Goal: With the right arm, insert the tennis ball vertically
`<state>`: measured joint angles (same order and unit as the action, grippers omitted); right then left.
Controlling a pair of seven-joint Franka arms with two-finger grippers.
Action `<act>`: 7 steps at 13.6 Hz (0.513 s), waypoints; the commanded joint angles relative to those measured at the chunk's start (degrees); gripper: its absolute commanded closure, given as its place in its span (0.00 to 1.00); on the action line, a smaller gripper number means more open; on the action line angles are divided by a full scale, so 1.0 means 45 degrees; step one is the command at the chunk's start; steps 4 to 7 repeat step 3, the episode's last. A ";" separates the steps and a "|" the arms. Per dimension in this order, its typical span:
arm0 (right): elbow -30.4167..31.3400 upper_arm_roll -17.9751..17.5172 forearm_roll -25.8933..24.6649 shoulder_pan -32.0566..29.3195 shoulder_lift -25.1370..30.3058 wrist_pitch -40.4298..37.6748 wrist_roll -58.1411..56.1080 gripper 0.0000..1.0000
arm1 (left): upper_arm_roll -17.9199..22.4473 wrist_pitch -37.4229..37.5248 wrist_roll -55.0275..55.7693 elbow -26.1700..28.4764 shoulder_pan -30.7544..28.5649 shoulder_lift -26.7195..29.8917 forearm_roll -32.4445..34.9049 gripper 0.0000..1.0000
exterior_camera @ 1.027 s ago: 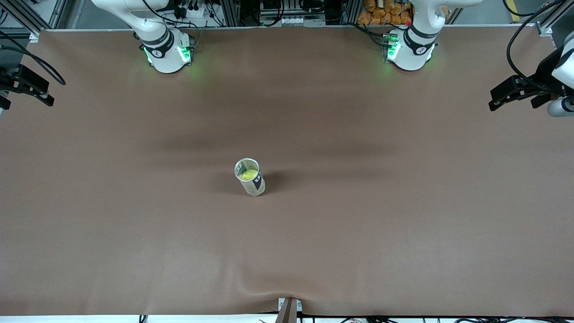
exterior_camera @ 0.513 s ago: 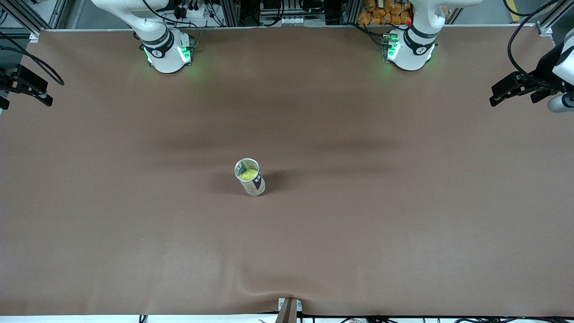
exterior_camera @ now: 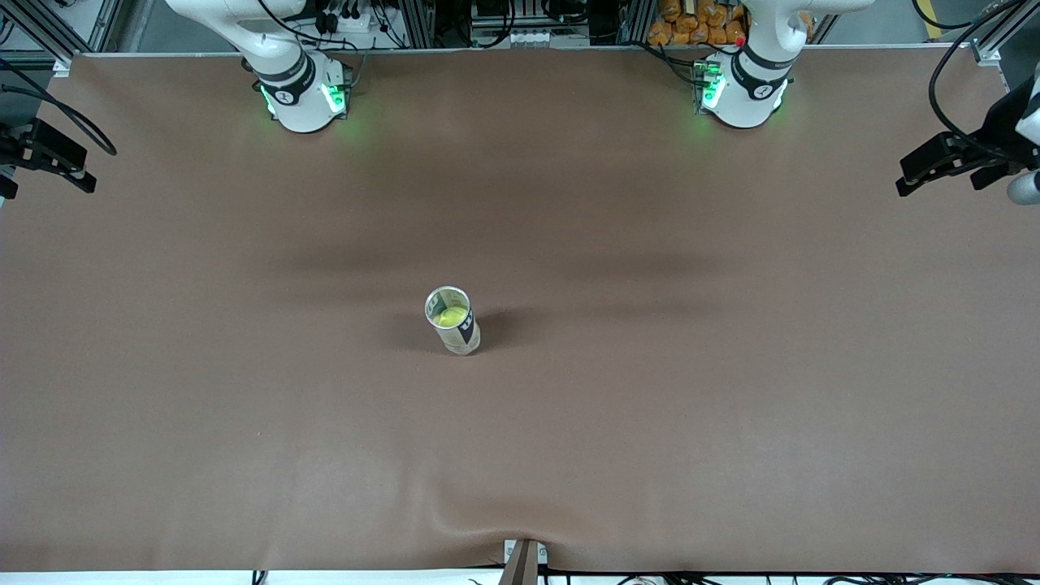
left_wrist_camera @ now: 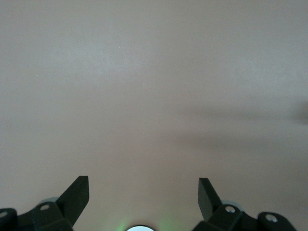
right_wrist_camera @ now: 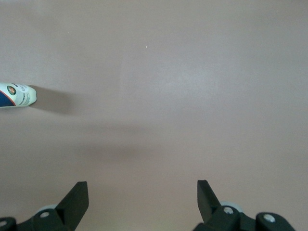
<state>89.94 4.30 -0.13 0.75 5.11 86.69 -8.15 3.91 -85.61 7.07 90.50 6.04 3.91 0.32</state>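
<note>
Standing upright mid-table with the tennis ball [exterior_camera: 452,316] already seated inside, the can [exterior_camera: 454,322] looking like a finished job, right gripper [exterior_camera: 50,156] and left gripper [exterior_camera: 946,162] both empty, jaws spread wide, parked over their own table ends.

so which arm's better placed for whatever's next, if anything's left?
Neither clearly. The tennis ball already sits inside the upright can mid-table. The right gripper and the left gripper are both open and empty, each out at its own end of the table.
</note>
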 commanded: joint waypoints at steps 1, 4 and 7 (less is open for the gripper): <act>0.0111 -0.0019 -0.0185 -0.0225 0.0074 -0.0162 -0.0044 0.00 | 0.0010 0.0059 -0.0222 -0.0268 0.0005 -0.0030 -0.0208 0.00; 0.0130 -0.0019 -0.0185 -0.0284 0.0055 -0.0319 -0.0044 0.00 | -0.0068 0.0079 -0.0203 -0.0346 0.0064 -0.0030 -0.0169 0.00; 0.0130 -0.0019 -0.0185 -0.0284 0.0055 -0.0319 -0.0044 0.00 | -0.0068 0.0079 -0.0203 -0.0346 0.0064 -0.0030 -0.0169 0.00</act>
